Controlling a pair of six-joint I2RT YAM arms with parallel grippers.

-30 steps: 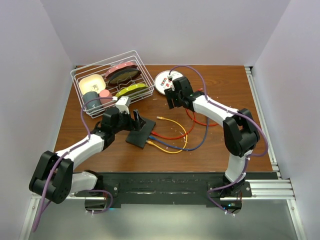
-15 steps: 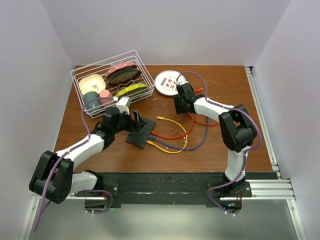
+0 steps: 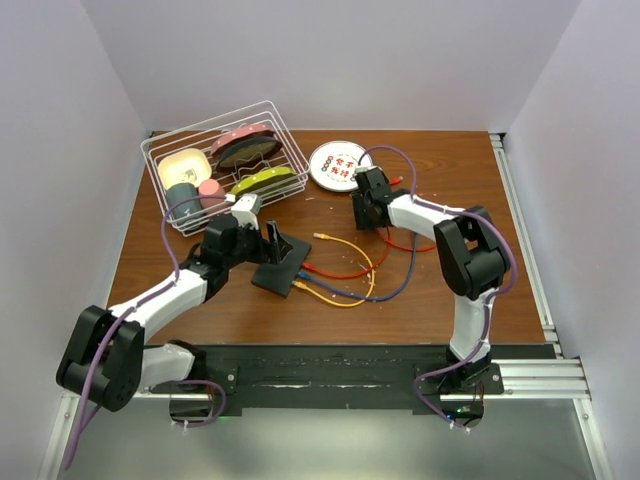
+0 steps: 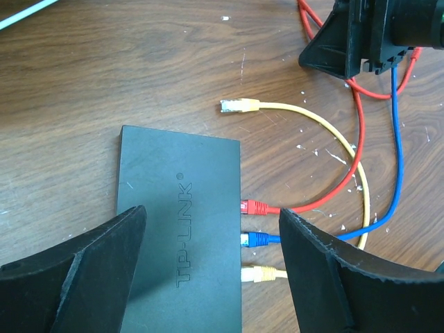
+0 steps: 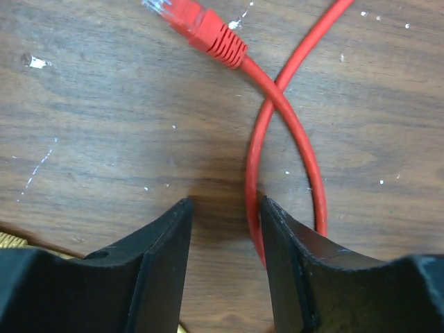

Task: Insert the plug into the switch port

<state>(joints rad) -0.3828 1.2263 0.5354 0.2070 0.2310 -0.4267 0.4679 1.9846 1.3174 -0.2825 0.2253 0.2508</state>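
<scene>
Left pincer (image 4: 211, 223) is hovering wide apart over the TP-Link switch (image 4: 173, 180); right pincer (image 5: 223, 208), half apart, is sitting near the loose red plug (image 5: 201, 28).

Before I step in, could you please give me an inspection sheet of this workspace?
Surface: wooden table, white specks.
Job's things: switch lying flat; loose red plug, loose yellow plug.
Clutter: wire rack of dishes, white plate.
Grippers: left gripper open over switch; right gripper open, straddling red cable.
Cables: red cable, blue cable, yellow cable plugged into switch.
Surroundings: pale walls, rail at right.
</scene>
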